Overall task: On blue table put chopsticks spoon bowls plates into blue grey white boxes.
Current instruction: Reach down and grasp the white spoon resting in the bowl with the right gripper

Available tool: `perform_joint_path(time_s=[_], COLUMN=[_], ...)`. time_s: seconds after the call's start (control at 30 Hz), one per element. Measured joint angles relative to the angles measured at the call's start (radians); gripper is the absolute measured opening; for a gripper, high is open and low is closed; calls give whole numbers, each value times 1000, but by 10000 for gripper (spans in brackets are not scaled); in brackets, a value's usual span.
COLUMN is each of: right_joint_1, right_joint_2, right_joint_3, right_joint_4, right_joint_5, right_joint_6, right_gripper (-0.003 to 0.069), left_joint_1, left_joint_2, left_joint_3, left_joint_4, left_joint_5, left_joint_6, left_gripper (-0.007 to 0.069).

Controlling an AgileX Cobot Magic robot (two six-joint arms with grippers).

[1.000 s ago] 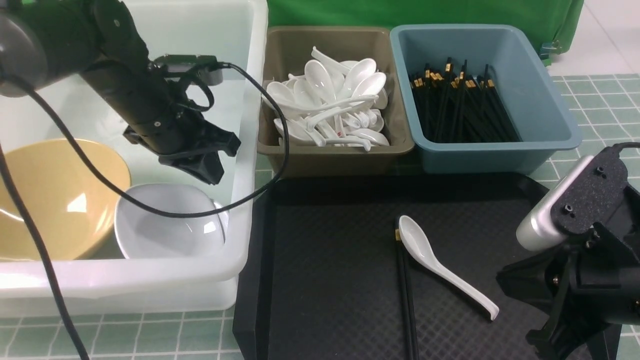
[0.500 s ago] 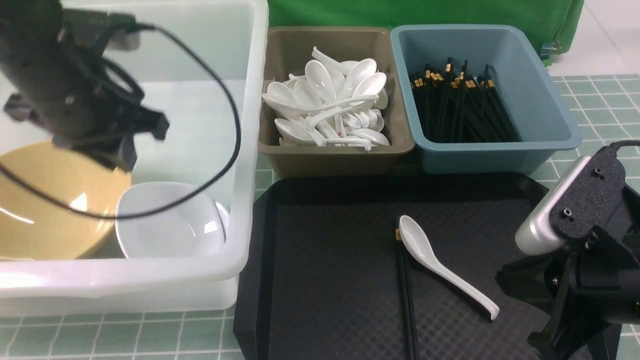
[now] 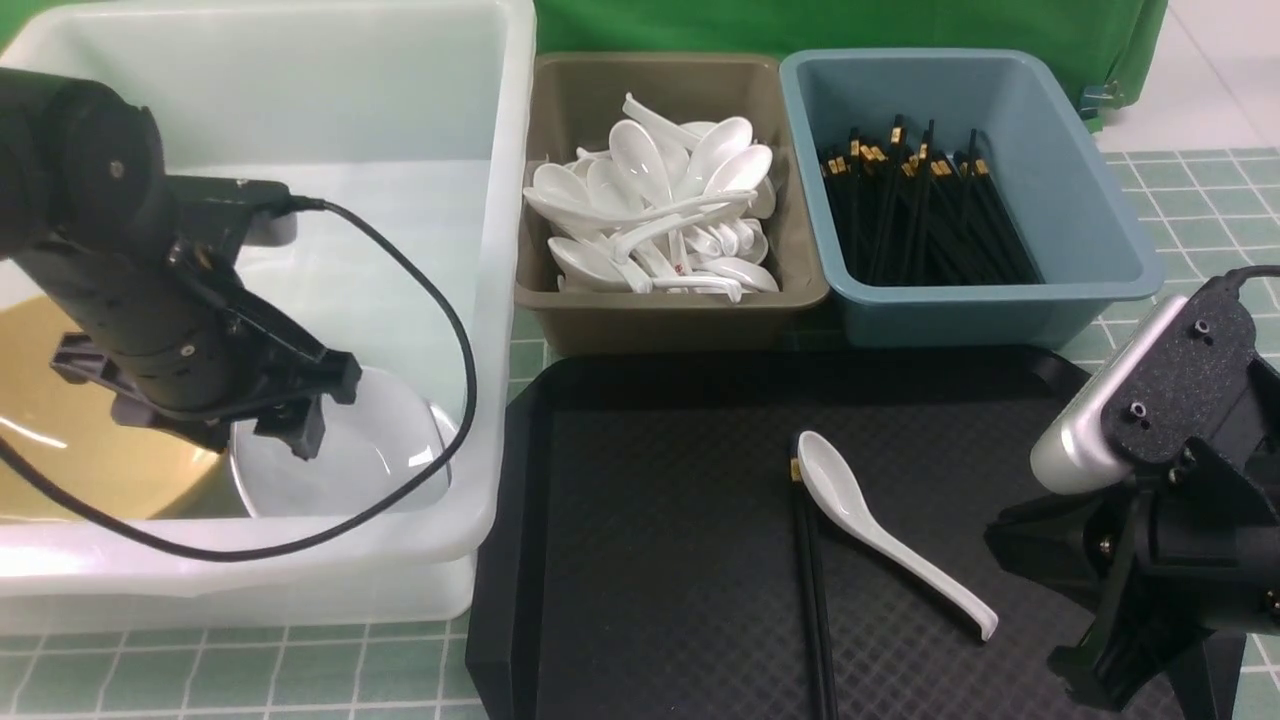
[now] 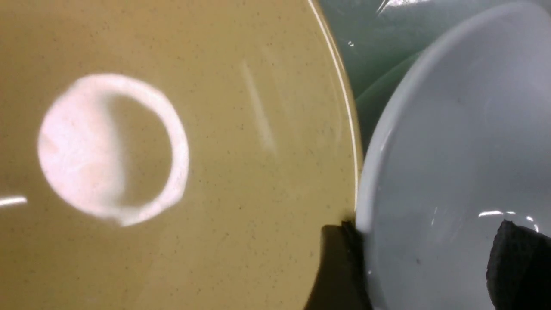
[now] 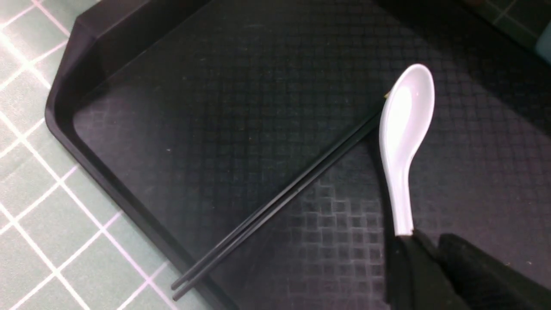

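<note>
Left wrist view: left hand [image 4: 419, 262] gapes empty astride a plate's [image 4: 465, 129] rim in the white tub [image 3: 500, 250] by the table's [image 3: 1180, 190] left edge. Whether the dishes are all done cannot be told. Next the spoon [image 3: 880, 525] on the black tray [image 3: 650, 560], its handle by the right hand [image 5: 430, 254], whose opening cannot be told.

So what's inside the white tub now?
In the white tub: a tan bowl and a white plate close beside it. The left gripper, open over the plate's rim, and its arm cover parts of both, so anything beneath is hidden.

No legible text anywhere.
</note>
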Motion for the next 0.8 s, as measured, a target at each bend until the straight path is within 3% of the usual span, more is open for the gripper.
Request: perform_joint_path(time_s=[0.27, 0.33, 0.57, 0.8], right_joint_1=[0, 0, 0, 0], right_joint_2=[0, 0, 0, 0], right_joint_3=[0, 0, 0, 0], right_joint_4=[0, 0, 1, 1], right_joint_5=[0, 0, 0, -23], right_joint_6=[0, 0, 0, 0], right_gripper=[124, 125, 131, 140], left_joint_1=[1, 1, 1, 5], left_joint_2=[37, 28, -22, -7], left_joint_3=[0, 0, -19, -43], left_joint_4=[3, 3, -15, -147], left_joint_5=[-18, -33, -38, -58], left_joint_6=[9, 25, 33, 112], left_gripper=[55, 18, 5, 5])
